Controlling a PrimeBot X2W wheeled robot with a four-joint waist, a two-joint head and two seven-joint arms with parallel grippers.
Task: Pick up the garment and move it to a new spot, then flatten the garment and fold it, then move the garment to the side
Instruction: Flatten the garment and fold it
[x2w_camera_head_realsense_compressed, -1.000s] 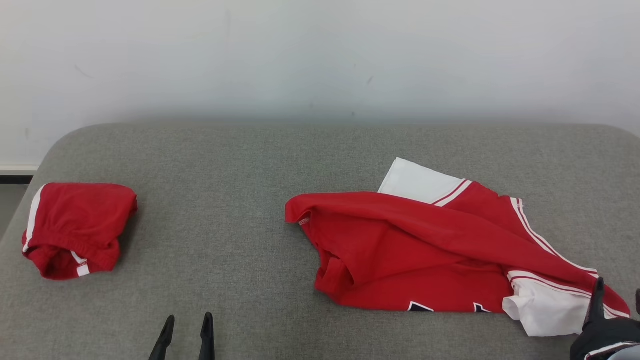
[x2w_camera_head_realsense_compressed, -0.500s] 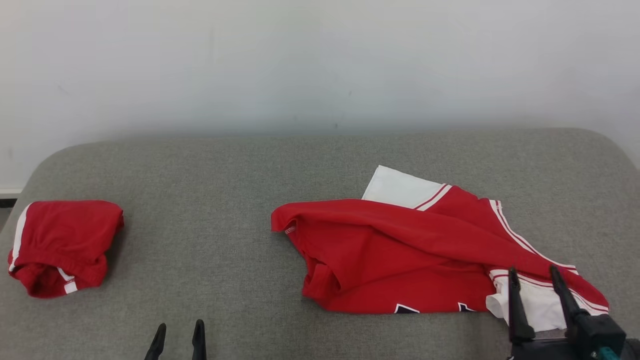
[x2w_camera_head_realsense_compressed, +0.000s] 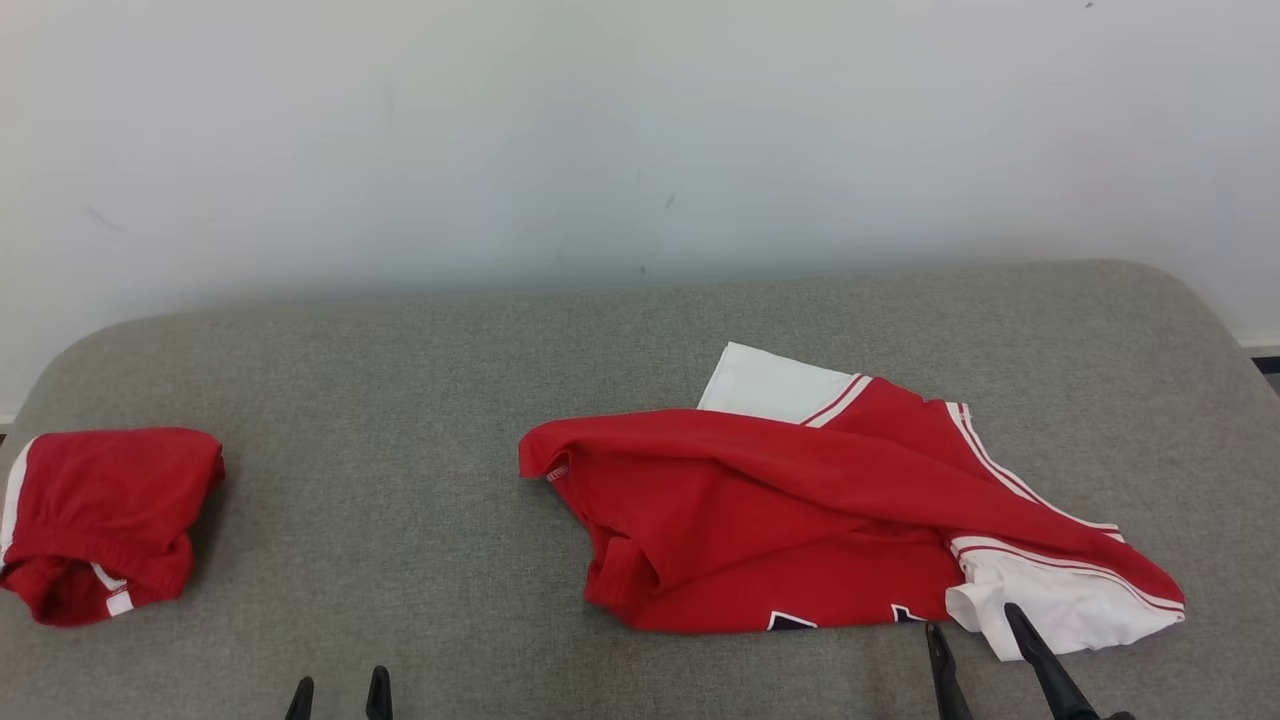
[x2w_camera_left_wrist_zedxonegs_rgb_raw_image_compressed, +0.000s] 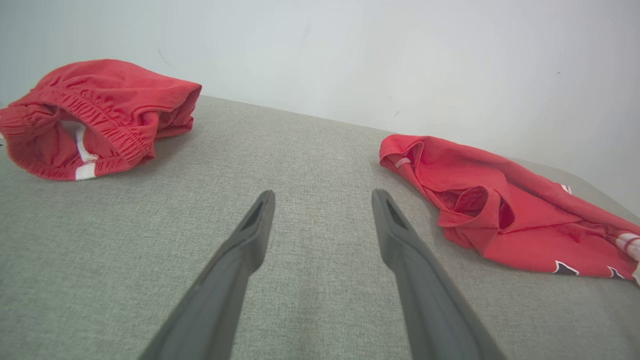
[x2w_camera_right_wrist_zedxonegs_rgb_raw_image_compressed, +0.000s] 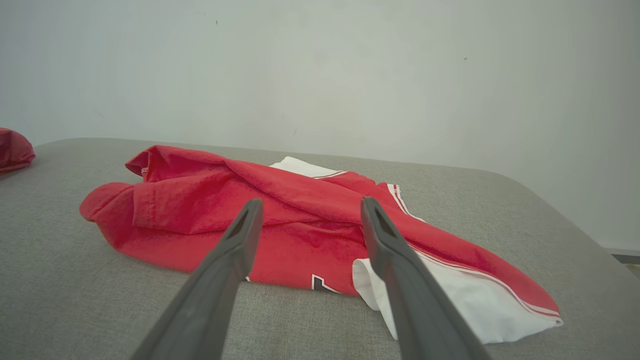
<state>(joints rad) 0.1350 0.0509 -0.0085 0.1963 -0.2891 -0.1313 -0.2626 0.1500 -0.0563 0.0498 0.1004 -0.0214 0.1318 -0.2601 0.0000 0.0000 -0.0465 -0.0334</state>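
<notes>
Loosely crumpled, the red jersey with white striped sleeves (x2w_camera_head_realsense_compressed: 800, 520) lies on the grey woven-fabric surface (x2w_camera_head_realsense_compressed: 420, 400), toward four o'clock from its middle. The right gripper (x2w_camera_head_realsense_compressed: 972, 620) hovers at the jersey's five o'clock edge, near a white sleeve, jaws wide and empty. The left gripper (x2w_camera_head_realsense_compressed: 340, 680), at seven o'clock, gapes equally. A bundled red garment with white trim (x2w_camera_head_realsense_compressed: 100, 520) sits at nine o'clock.

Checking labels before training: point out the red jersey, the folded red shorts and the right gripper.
red jersey (x2w_camera_head_realsense_compressed: 780, 520): head view, middle of its red body.
folded red shorts (x2w_camera_head_realsense_compressed: 100, 500): head view, top red panel.
right gripper (x2w_camera_head_realsense_compressed: 972, 620): head view, midway between its fingertips.
</notes>
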